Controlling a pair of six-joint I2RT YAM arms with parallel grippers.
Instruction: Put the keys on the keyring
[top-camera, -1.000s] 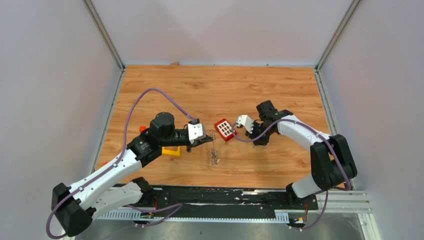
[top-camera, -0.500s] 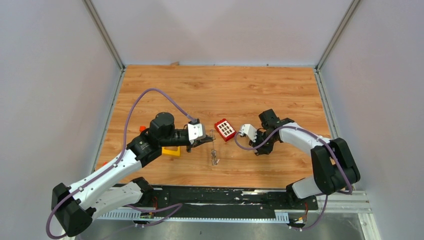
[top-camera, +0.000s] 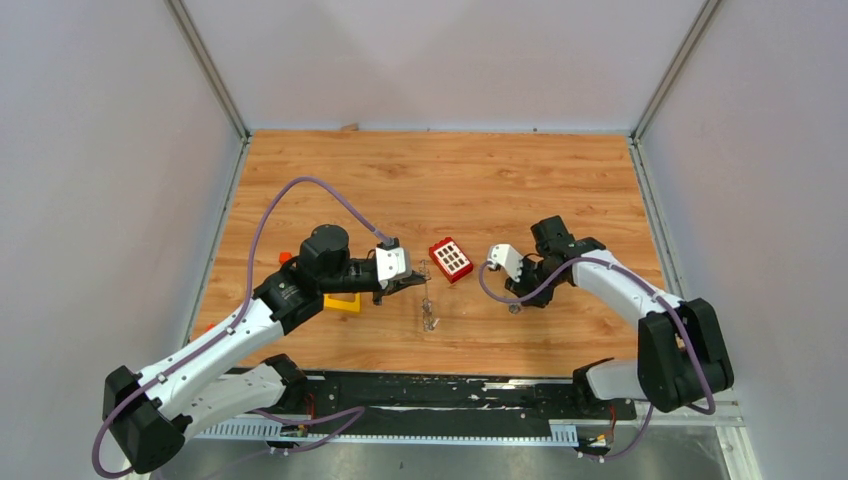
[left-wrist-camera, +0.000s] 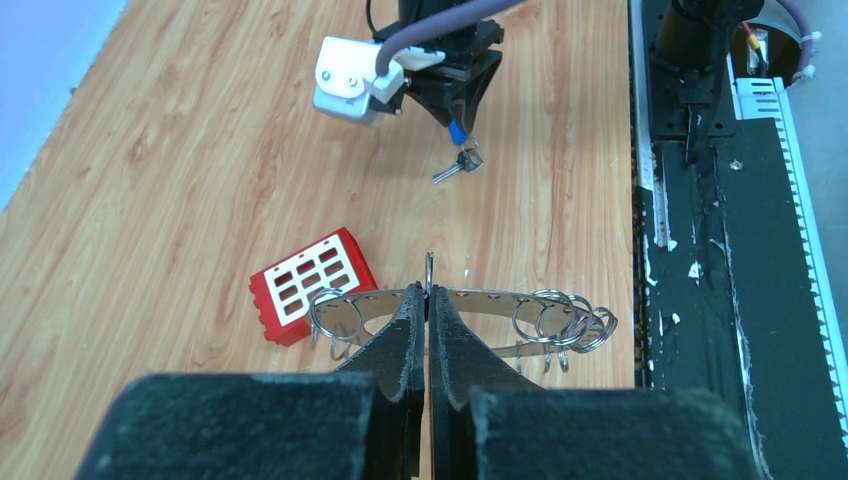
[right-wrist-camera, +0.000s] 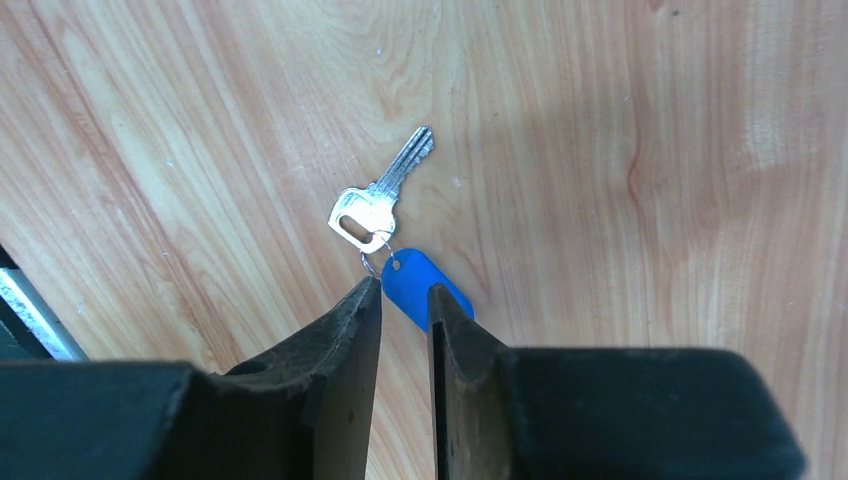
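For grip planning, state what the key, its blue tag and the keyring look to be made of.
The key: metal, with a bright silvery, reflective surface. The blue tag: probably plastic, going by its smooth face, even colour and soft sheen. The keyring: seemingly a thin grey metal band that glints, with small shiny wire rings hanging from it.

a lab test cell: plain grey walls (top-camera: 100, 150) box in a wood-grain table (top-camera: 440, 180) with a mounting rail (top-camera: 450, 395).
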